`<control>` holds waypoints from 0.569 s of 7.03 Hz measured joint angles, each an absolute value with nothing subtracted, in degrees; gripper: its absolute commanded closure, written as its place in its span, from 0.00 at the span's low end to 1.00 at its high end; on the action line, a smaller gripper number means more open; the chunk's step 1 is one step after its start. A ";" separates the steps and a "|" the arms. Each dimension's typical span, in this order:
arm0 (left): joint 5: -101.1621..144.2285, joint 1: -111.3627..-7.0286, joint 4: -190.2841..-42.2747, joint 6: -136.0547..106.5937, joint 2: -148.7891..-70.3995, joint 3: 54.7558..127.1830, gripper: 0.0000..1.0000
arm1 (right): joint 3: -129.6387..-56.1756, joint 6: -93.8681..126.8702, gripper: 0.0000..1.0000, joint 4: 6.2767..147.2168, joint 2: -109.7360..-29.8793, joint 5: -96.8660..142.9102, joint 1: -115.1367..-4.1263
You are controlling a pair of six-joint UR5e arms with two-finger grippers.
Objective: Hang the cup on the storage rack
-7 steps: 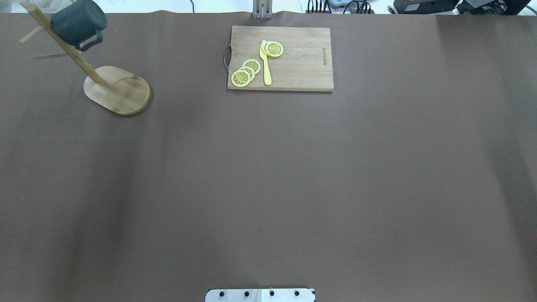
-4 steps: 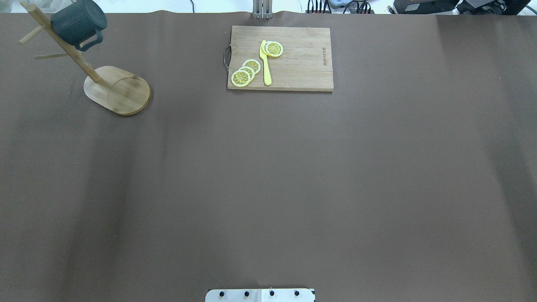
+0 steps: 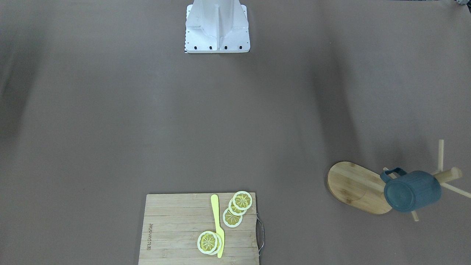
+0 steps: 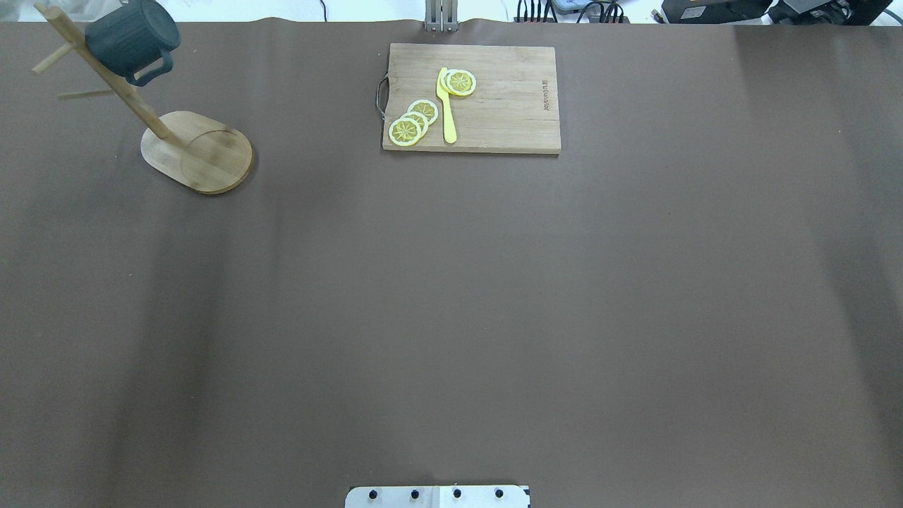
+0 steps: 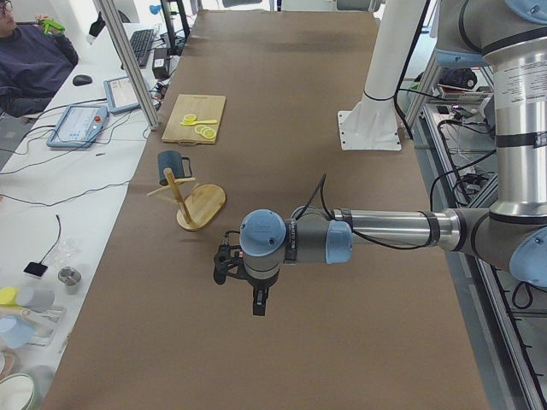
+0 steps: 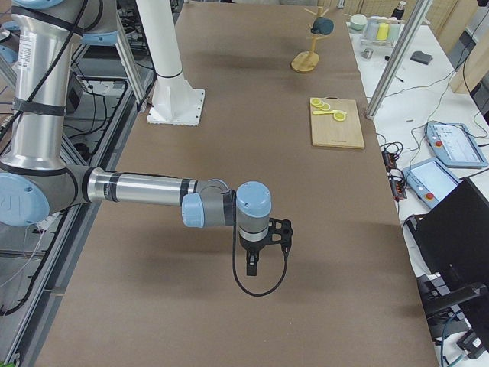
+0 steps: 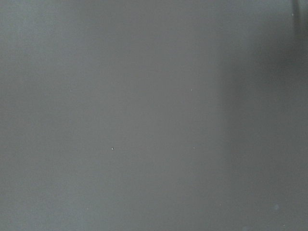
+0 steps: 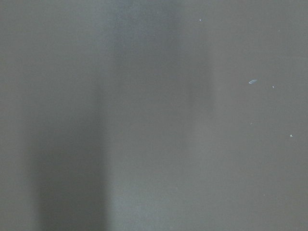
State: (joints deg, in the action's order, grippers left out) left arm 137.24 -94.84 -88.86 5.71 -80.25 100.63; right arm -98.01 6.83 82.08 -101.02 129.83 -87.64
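Nothing shifts: cup [image 4: 132, 39] hangs on storage rack [image 4: 204, 152], well beyond the nearer left end effector [image 5: 258, 307]; cannot tell if open.

Your left arm [image 5: 385, 229] holds its forearm level, wrist turned so the left gripper [image 5: 259, 305] points straight down, touching nothing. Your right arm [image 6: 137, 187] strikes the same pose, its right gripper [image 6: 252, 267] hanging downward in the air. From these side views, you cannot tell whether either gripper's jaws are parted or closed.
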 measured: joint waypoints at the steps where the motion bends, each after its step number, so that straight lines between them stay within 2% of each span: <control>1: 137.19 -94.84 -88.86 5.71 -80.22 100.55 0.01 | -98.13 6.88 0.00 81.88 -101.13 129.83 -87.64; 4: 137.09 -94.78 -88.70 5.67 -80.13 99.78 0.01 | -98.17 6.66 0.00 81.72 -101.17 129.93 -87.59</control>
State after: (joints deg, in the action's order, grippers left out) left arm 137.09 -94.78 -88.70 5.67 -80.13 99.78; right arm -98.17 6.66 81.72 -101.17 129.93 -87.59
